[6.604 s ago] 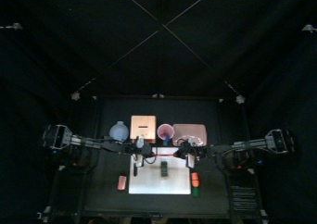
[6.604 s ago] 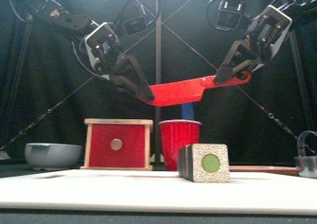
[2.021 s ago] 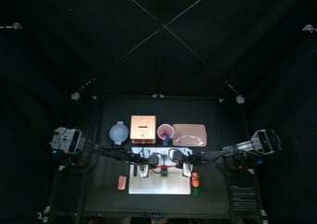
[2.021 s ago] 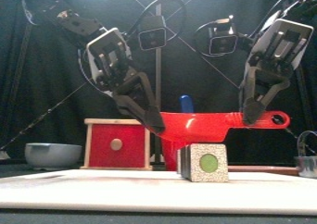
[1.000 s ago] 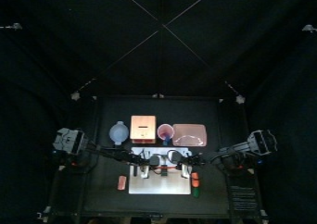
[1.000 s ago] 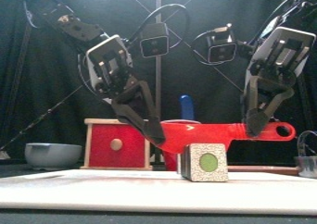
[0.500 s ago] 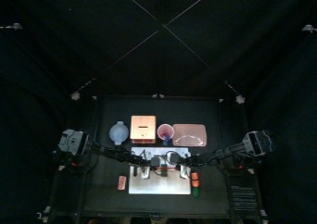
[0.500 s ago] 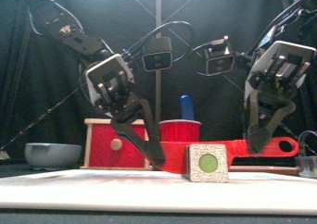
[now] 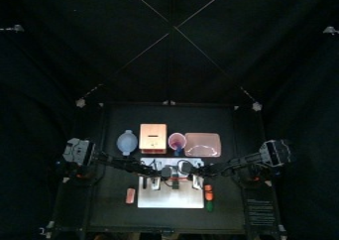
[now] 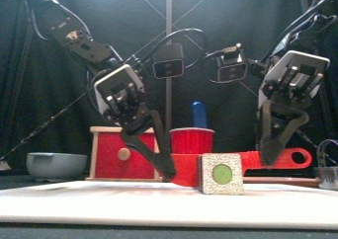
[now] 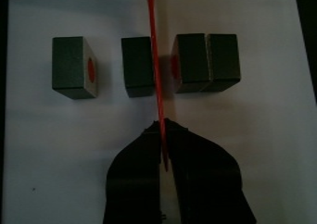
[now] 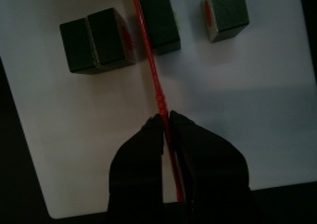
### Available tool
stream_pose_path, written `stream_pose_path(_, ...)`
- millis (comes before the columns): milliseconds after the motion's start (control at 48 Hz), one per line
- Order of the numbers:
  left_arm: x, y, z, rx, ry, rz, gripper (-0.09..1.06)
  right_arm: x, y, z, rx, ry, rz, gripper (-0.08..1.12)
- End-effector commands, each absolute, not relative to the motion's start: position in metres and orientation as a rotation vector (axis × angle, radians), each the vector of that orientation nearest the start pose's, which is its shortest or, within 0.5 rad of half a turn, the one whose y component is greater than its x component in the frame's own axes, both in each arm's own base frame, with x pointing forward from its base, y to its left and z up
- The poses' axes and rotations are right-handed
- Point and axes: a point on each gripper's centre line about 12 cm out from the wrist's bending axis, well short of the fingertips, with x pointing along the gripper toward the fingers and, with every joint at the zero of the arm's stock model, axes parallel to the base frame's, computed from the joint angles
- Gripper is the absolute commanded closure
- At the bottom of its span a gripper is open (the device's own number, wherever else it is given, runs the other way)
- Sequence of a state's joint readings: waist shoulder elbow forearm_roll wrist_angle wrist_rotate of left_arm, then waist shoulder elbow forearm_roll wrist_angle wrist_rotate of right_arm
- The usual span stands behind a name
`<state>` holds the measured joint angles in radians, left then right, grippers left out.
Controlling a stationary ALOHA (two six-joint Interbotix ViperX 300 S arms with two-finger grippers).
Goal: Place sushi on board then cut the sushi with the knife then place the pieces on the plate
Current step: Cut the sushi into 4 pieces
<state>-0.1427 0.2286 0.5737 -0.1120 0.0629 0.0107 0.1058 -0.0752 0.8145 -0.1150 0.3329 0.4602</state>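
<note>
Between my left gripper (image 11: pixel 158 126) and right gripper (image 12: pixel 165 122), red knife (image 10: pixel 254 166) held level, left closed narrow on its blade end, right closed narrow near its handle, blade crossing the sushi roll (image 11: pixel 77 68) just ahead of my jaws, blocks lying on the white cutting board (image 11: pixel 50 154) beneath.

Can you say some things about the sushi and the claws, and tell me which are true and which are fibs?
1. The left claw and the right claw both hold the red knife. True.
2. The sushi lies on the pink plate. False: it lies on the white board; the pink plate sits farther back.
3. A blue knife stands in the red cup. True.
4. The sushi is one whole roll. False: it lies in separate pieces with gaps between.
</note>
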Motion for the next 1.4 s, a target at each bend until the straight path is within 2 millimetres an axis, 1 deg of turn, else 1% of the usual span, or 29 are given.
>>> stream_pose_path(21,0.409,-0.061,0.106,-0.024,0.855,-0.105,0.55,0.315,0.021,0.134,0.254,1.04,-0.146,0.78)
stream_pose_path(188,0.409,-0.057,0.106,-0.022,0.855,-0.099,0.55,0.315,0.019,0.134,0.26,1.044,-0.154,0.78)
stream_pose_path(292,0.41,-0.057,0.111,-0.023,0.844,-0.1,0.56,0.316,0.022,0.139,0.264,1.037,-0.15,0.78)
stream_pose_path(375,0.411,-0.057,0.121,-0.026,0.818,-0.101,0.56,0.318,0.022,0.147,0.263,1.028,-0.148,0.78)
stream_pose_path(500,0.409,-0.06,0.141,-0.027,0.772,-0.111,0.56,0.316,0.023,0.165,0.265,1.004,-0.145,0.78)
stream_pose_path(604,0.406,-0.064,0.156,-0.027,0.747,-0.122,0.56,0.314,0.028,0.178,0.27,0.97,-0.126,0.78)
stream_pose_path(667,0.405,-0.065,0.161,-0.028,0.739,-0.127,0.56,0.312,0.032,0.184,0.277,0.955,-0.113,0.78)
stream_pose_path(771,0.403,-0.074,0.161,-0.02,0.741,-0.147,0.56,0.31,0.041,0.189,0.291,0.941,-0.086,0.78)
stream_pose_path(979,0.404,-0.087,0.154,-0.046,0.76,-0.162,0.56,0.31,0.056,0.183,0.318,0.947,-0.049,0.78)
stream_pose_path(1146,0.404,-0.09,0.15,-0.07,0.772,-0.159,0.56,0.31,0.06,0.176,0.325,0.971,-0.047,0.78)
stream_pose_path(1396,0.403,-0.089,0.142,-0.068,0.792,-0.155,0.56,0.312,0.06,0.166,0.313,1.0,-0.055,0.78)
